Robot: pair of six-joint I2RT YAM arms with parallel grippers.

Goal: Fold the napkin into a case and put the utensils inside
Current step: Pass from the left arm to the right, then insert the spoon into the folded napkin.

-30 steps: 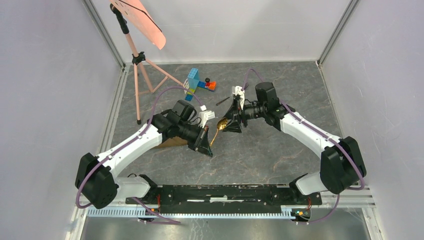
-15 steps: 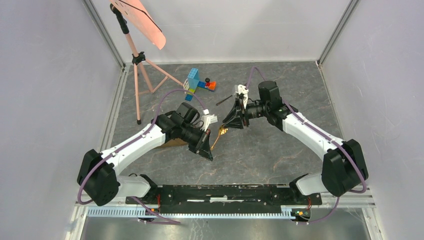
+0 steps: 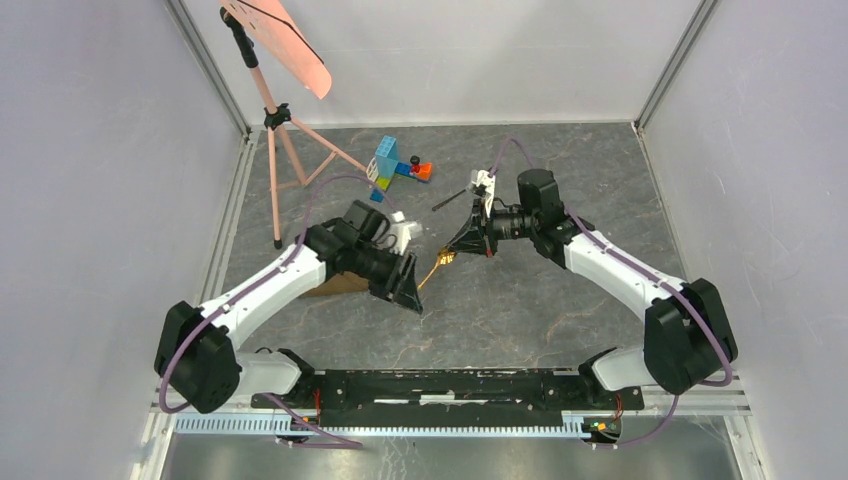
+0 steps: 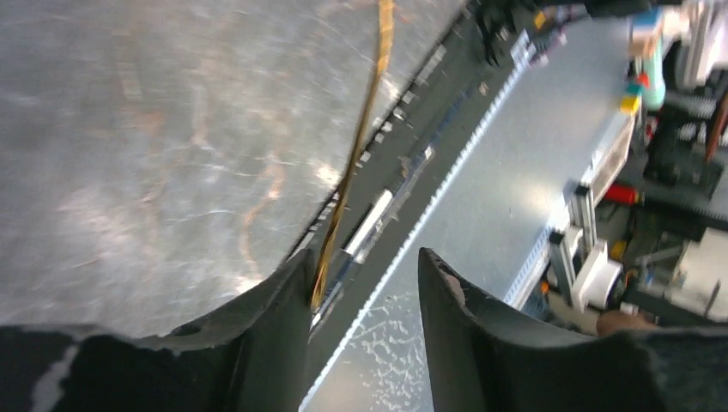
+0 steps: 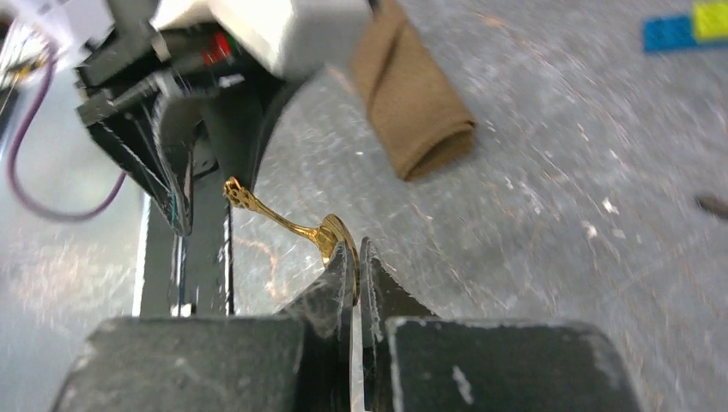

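Note:
The gold spoon [image 3: 434,270] hangs above the table between both grippers. My right gripper [image 5: 356,249] is shut on the spoon's bowl [image 5: 336,233], and the handle points toward my left gripper [image 3: 412,292]. In the left wrist view the left gripper [image 4: 365,262] stands open, with the spoon handle [image 4: 360,154] lying against the inner side of its left finger [image 4: 283,300]. The brown napkin [image 5: 412,94], folded into a thick strip, lies on the table and is partly under the left arm in the top view [image 3: 338,286]. The dark fork [image 3: 446,201] lies on the table behind the right gripper [image 3: 452,252].
Colourful toy blocks [image 3: 395,165] sit at the back of the table. A pink tripod [image 3: 280,150] with a paddle stands at the back left. The arms' base rail [image 3: 450,385] runs along the near edge.
My right gripper has closed on the spoon's bowl. My left gripper, which was shut on the handle, has opened and drawn slightly back to the left.

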